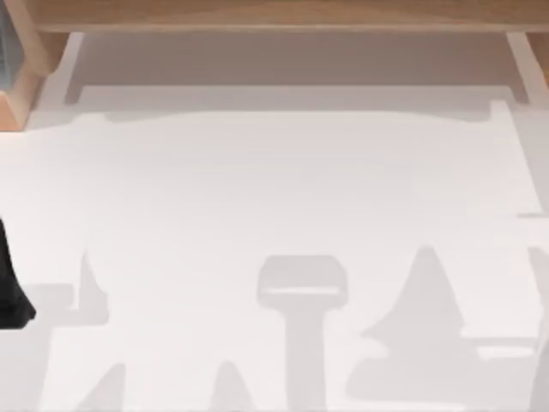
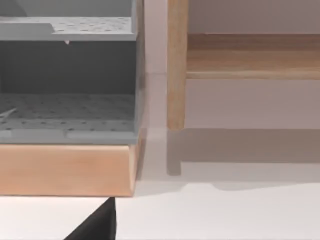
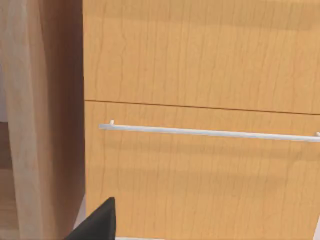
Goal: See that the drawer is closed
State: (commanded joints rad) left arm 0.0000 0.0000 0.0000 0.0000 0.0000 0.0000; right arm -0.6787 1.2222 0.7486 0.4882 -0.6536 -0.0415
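Drawer [image 3: 200, 175]: wooden front facing the right wrist camera, flush with the panel above it across a thin seam, so it looks closed.
Handle [image 3: 210, 132]: slim pale bar running across the drawer front near its upper edge.
Right hand [image 3: 97, 222]: dark tip just in front of the drawer; grip cannot be told.
Left hand [image 2: 97, 222]: dark tip above the white counter [image 1: 274, 197], near a wooden-based grey shelf unit [image 2: 67, 105]; grip cannot be told.
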